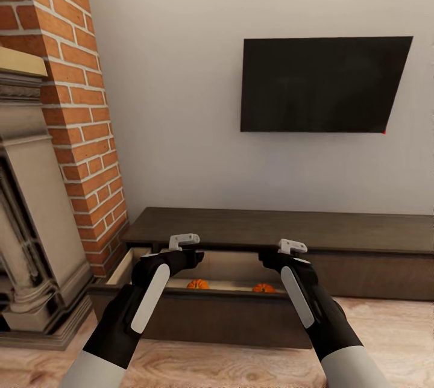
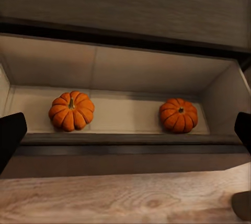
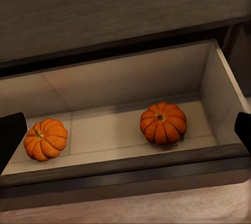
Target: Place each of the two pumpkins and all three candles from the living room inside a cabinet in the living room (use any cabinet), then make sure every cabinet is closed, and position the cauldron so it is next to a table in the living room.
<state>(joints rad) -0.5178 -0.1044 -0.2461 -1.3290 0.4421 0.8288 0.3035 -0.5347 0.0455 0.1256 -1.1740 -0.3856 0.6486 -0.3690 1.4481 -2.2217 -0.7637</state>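
My left tool and right tool hang released over the cabinet below the wall television; inside its pulled-out pale drawer sit both ribbed orange pumpkins, well apart
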